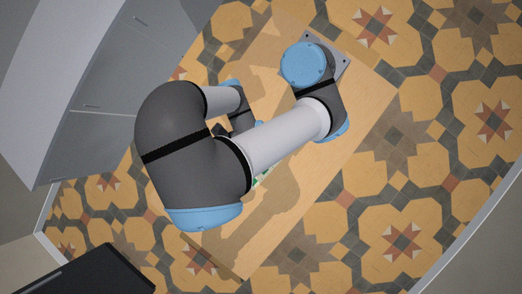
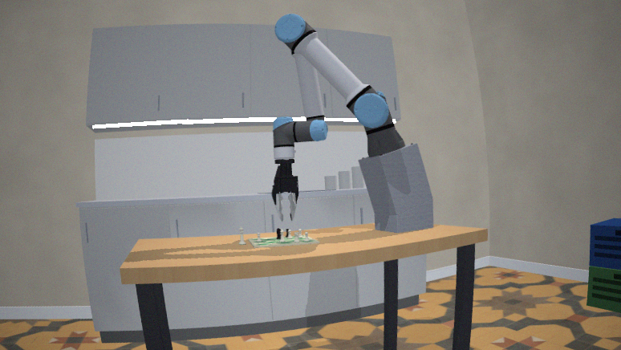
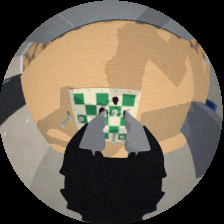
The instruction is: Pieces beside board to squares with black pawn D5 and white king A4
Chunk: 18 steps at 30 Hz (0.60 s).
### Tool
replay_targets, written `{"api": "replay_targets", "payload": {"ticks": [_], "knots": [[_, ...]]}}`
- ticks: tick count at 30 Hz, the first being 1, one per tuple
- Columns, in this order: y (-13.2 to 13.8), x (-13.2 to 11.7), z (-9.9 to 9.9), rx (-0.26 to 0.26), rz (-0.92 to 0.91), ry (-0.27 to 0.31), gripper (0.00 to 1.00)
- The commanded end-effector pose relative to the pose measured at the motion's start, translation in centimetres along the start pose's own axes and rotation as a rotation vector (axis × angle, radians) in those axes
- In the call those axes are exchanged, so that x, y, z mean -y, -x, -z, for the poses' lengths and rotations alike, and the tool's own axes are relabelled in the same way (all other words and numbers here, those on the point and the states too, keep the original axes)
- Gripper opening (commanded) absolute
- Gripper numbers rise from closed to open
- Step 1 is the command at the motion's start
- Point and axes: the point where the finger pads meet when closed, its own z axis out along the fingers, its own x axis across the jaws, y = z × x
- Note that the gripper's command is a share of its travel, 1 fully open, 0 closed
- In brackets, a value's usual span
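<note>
The green and white chessboard [image 2: 260,243] [image 3: 80,99] lies on the wooden table, and a small corner of it shows under the arm in the overhead view [image 1: 260,179]. My gripper [image 2: 285,213] [image 3: 115,110] hangs well above the board with its fingers a little apart and nothing between them. A black pawn [image 3: 115,101] stands upright on the board just ahead of the fingers. The white king [image 2: 241,235] [image 3: 67,120] stands on the table just off the board's left side. Several other white and black pieces [image 2: 299,235] stand on the board.
The table [image 2: 208,260] has the arm's grey pedestal [image 2: 397,191] at its right rear. Grey cabinets and a counter with three cups [image 2: 342,179] run behind it. Blue and green crates [image 2: 605,265] are stacked at the far right on the floor.
</note>
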Motion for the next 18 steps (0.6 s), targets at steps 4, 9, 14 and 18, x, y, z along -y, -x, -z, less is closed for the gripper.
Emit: {"api": "replay_targets", "payload": {"ticks": [4, 9, 14, 18], "knots": [[0.0, 0.0, 2.2, -0.002, 0.0, 0.001, 0.2], [0.0, 0.0, 3.1, -0.002, 0.0, 0.001, 0.2], [0.0, 0.0, 3.5, -0.002, 0.0, 0.001, 0.2], [0.0, 0.0, 3.5, -0.002, 0.0, 0.001, 0.2]]}}
